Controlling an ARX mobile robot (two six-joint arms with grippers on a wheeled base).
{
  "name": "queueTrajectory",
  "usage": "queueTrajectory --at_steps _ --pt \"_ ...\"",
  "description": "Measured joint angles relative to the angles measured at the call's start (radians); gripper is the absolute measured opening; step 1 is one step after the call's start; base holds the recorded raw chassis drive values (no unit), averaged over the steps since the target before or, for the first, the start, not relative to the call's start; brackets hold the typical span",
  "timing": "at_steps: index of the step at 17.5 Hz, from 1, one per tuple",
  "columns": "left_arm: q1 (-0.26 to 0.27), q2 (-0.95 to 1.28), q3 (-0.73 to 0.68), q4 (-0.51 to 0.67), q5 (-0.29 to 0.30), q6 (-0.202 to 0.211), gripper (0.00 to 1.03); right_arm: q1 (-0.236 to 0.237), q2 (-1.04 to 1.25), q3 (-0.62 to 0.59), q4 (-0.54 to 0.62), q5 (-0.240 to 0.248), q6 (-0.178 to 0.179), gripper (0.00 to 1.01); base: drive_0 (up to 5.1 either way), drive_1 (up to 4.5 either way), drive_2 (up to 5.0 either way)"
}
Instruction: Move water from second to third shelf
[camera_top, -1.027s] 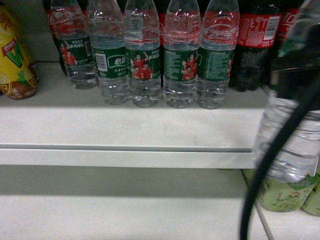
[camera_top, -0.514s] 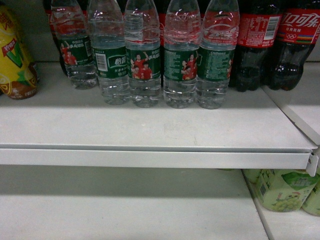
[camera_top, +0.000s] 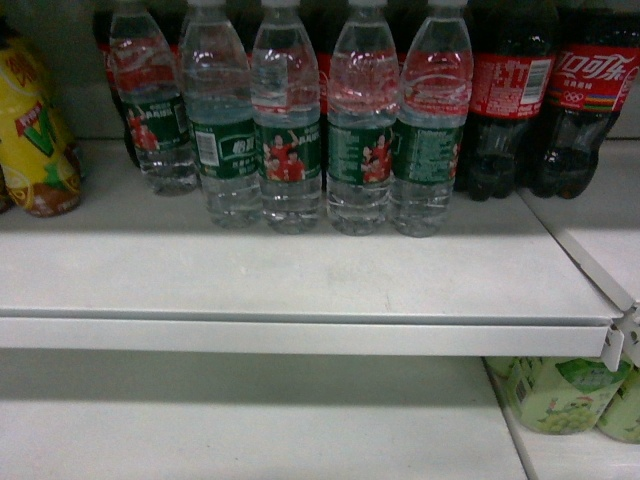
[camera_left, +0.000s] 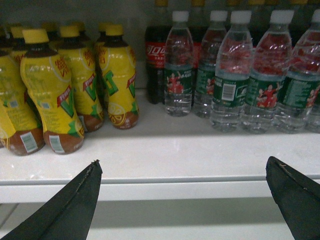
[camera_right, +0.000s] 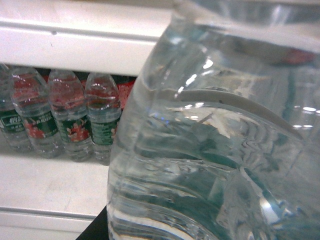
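On the far left of my head view stands a curvy yellow tea bottle (camera_top: 35, 140), glossy, with a brown base. Next along the white painted metal shelf (camera_top: 300, 275) comes a row of clear ribbed water bottles (camera_top: 287, 135), each wrapped in a dark green label showing figures in red shirts; they stand upright and shoulder to shoulder. Right of them are dark cola bottles (camera_top: 510, 100) with red labels. On the lower shelf, at the right edge, sit pale green cans or cups (camera_top: 560, 395); I cannot tell which.

Through the left wrist camera I see the left pincer (camera_left: 182, 200) spread wide, its two matte black fingers (camera_left: 70, 205) pointing at the shelf edge with nothing between them. Yellow-capped tea bottles (camera_left: 50, 95) fill the left, white-capped water bottles (camera_left: 227, 75) the right.

The right wrist camera is almost filled by one water bottle (camera_right: 220, 135), its clear rippled plastic pressed close to the lens, lifted in front of the shelf. It appears gripped by the right pincer, though the fingers themselves are hidden. More shelved water bottles (camera_right: 65, 115) stand behind, at left.
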Motion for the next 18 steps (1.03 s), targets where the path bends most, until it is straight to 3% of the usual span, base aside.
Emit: queueTrajectory --at_steps 16,18 --pt "0.0 0.0 0.0 0.003 0.001 0.0 0.98 0.0 -0.002 0.004 0.009 0.002 0.004 0.43 0.0 0.0 0.0" --pt "0.0 0.0 0.0 0.0 0.001 0.0 0.98 0.0 -0.001 0.003 0.005 0.002 0.004 0.43 -3.7 1.41 2.4"
